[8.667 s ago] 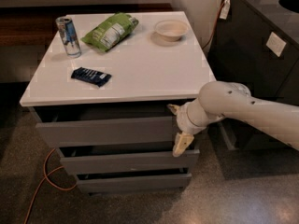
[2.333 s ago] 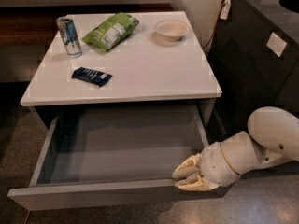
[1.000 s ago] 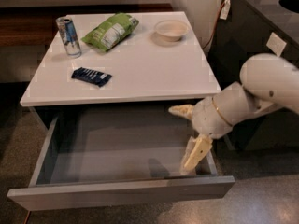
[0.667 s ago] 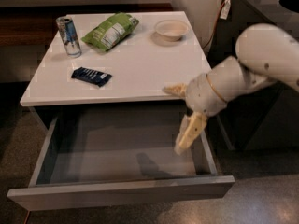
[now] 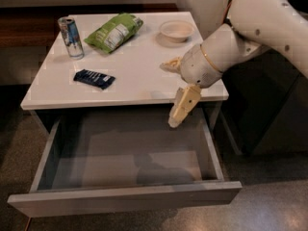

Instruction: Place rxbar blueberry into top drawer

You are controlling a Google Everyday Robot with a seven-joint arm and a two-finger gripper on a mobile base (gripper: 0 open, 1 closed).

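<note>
The rxbar blueberry point(image 5: 94, 78), a small dark navy bar, lies flat on the white table top near its front left. The top drawer point(image 5: 125, 198) is pulled fully out below the table, and its grey interior holds nothing. My gripper point(image 5: 169, 94) hangs above the drawer's right rear, at the table's front right edge. It is open, with one finger point(image 5: 184, 106) pointing down over the drawer and the other point(image 5: 169, 65) over the table top. It holds nothing and is well to the right of the bar.
On the white table point(image 5: 139, 88) stand a silver-blue can point(image 5: 70, 37) at back left, a green chip bag point(image 5: 114, 31) at back middle and a small white bowl point(image 5: 176, 30) at back right. A dark cabinet point(image 5: 274, 109) stands to the right.
The drawer went from shut to fully pulled out. My gripper let go of its front, rose and moved left up to the table's front right edge.
</note>
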